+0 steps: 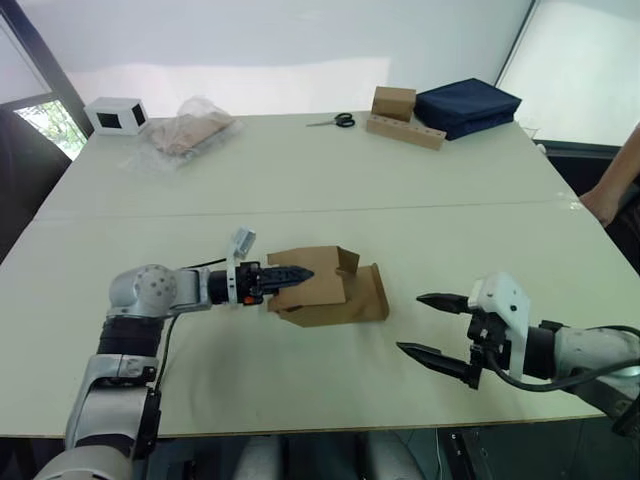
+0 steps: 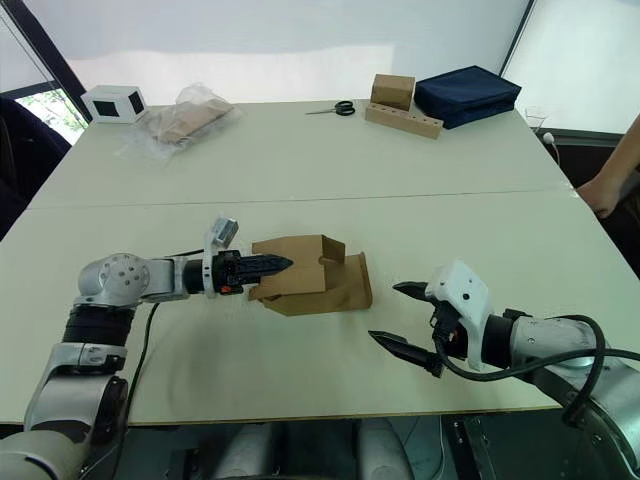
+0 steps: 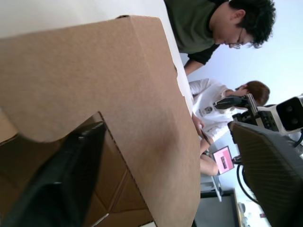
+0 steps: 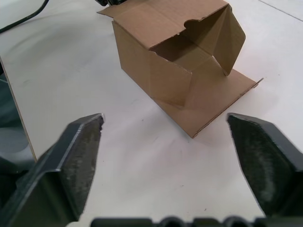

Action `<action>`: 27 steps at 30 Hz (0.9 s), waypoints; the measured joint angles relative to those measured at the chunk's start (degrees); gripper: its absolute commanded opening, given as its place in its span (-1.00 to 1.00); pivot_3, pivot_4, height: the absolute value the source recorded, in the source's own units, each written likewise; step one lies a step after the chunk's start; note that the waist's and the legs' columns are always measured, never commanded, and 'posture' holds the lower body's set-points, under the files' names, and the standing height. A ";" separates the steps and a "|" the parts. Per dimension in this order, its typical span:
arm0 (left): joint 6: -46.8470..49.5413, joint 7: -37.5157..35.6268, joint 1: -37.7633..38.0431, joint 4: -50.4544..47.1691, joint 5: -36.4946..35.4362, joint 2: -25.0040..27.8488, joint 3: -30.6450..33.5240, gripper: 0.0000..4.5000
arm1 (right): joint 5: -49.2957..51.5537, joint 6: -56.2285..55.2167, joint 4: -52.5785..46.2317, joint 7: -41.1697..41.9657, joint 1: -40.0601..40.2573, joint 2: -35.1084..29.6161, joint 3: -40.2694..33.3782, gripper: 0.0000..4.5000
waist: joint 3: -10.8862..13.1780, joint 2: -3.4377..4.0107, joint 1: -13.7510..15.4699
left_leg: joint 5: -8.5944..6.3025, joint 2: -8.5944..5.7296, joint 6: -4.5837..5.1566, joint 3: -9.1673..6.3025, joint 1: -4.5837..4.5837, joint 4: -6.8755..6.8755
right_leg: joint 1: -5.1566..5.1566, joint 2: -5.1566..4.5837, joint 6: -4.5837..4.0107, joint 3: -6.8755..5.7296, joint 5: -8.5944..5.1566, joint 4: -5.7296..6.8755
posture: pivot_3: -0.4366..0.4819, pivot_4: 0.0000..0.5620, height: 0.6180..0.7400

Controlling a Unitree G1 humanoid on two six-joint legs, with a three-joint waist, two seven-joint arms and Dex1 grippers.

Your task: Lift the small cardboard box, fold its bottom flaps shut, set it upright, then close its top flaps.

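Left hand (image 1: 290, 272) is closing on small cardboard box (image 1: 325, 290).

Left hand (image 1: 290, 272) fingertips are visibly apart at the small cardboard box (image 1: 325, 287), but contact can't be judged. Box far side is occluded. A person's arm (image 1: 612, 190) is cut off at the right edge.

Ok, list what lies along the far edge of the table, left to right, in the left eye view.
white box with dark windows → clear plastic bag → scissors → brown box on a cardboard strip → dark blue case
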 measured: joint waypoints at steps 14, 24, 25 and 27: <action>1.21 5.34 2.88 -3.49 -1.87 -5.30 6.53 -0.99 | 0.28 0.68 0.06 -2.05 -1.76 0.20 1.48 1.00 | -0.01 -0.01 0.07 | 0.00 0.00 0.00 -0.01 0.01 0.01 | 0.01 -0.02 0.00 0.00 0.00 0.00 | -0.05 -0.47 1.00; -16.16 0.27 5.81 -13.92 4.01 -1.20 6.12 -0.99 | 2.49 -1.81 6.88 -6.83 -8.70 8.55 -1.91 1.00 | 0.01 -0.04 0.01 | 0.07 0.01 -0.13 0.02 0.03 -0.02 | -0.01 -0.02 -0.01 0.01 0.01 0.03 | -0.05 -0.47 1.00; -19.25 -2.01 4.57 -14.07 5.87 1.25 5.63 -0.99 | 2.59 -2.26 8.60 -7.98 -10.18 9.64 -2.76 1.00 | 0.01 -0.04 0.10 | 0.07 0.01 -0.12 0.02 0.03 -0.06 | -0.03 -0.01 -0.01 0.01 0.01 0.02 | -0.05 -0.47 1.00; -23.31 -4.76 2.32 -13.91 9.06 4.06 3.96 -0.99 | 3.31 -2.43 10.70 -9.70 -12.91 11.79 -3.13 1.00 | 0.02 -0.05 0.28 | 0.06 0.00 -0.11 0.01 -0.01 -0.06 | -0.03 -0.02 -0.01 0.00 0.01 0.00 | -0.05 -0.47 1.00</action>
